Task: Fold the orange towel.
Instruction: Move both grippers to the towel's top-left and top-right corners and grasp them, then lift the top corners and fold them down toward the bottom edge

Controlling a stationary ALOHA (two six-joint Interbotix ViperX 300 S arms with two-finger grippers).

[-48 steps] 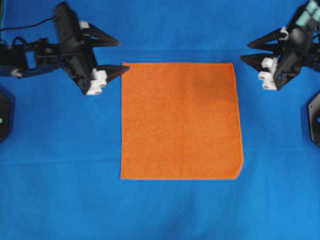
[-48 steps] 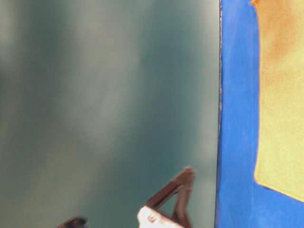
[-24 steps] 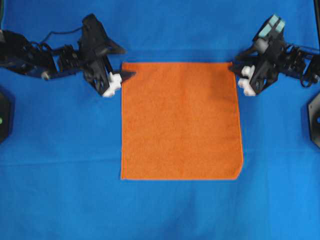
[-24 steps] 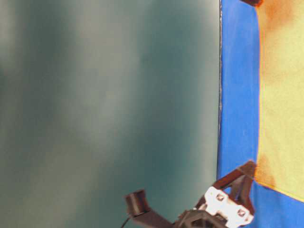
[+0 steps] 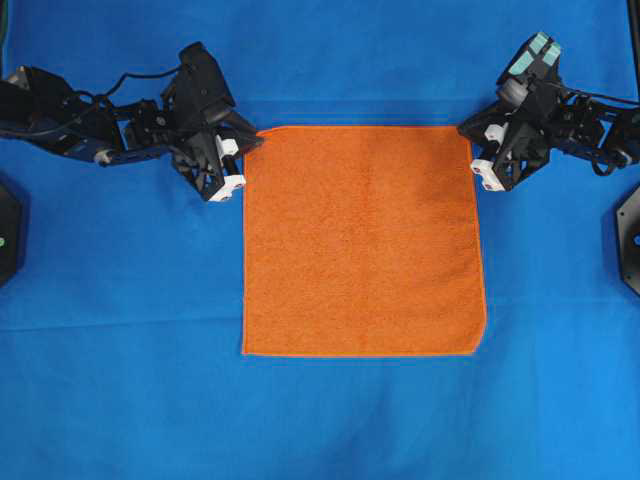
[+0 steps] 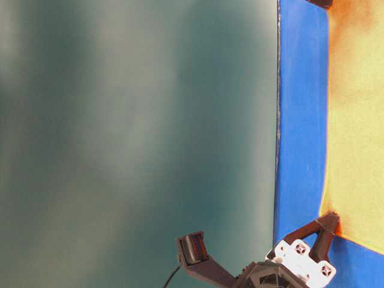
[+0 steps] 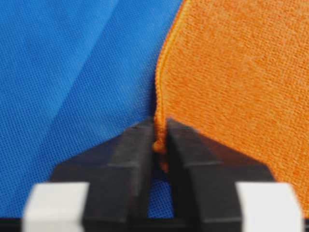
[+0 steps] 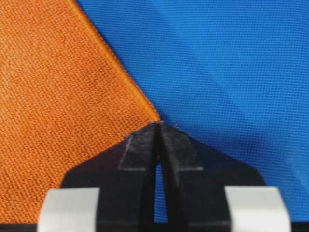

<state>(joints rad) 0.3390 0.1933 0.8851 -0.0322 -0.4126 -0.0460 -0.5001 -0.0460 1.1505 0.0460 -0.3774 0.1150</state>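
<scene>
The orange towel (image 5: 365, 240) lies flat and unfolded on the blue cloth (image 5: 120, 350), its rounded corner (image 5: 482, 345) at the near right. My left gripper (image 5: 250, 142) is at the far left corner, shut on it. In the left wrist view a bunched bit of orange hem shows between the closed fingers of the left gripper (image 7: 160, 130), with the towel (image 7: 241, 72) spreading away to the right. My right gripper (image 5: 467, 128) is at the far right corner. In the right wrist view the right gripper (image 8: 159, 126) is shut, its tips meeting on the very point of the towel (image 8: 58, 96).
The blue cloth covers the whole table. Dark fixtures sit at the left edge (image 5: 8, 230) and the right edge (image 5: 630, 235). In the table-level view the table's edge (image 6: 278, 120) runs beside a blurred dark green background.
Both arms came in from the sides to the towel's far corners, and both grippers went from open to shut there. The far left corner is pulled in slightly.
</scene>
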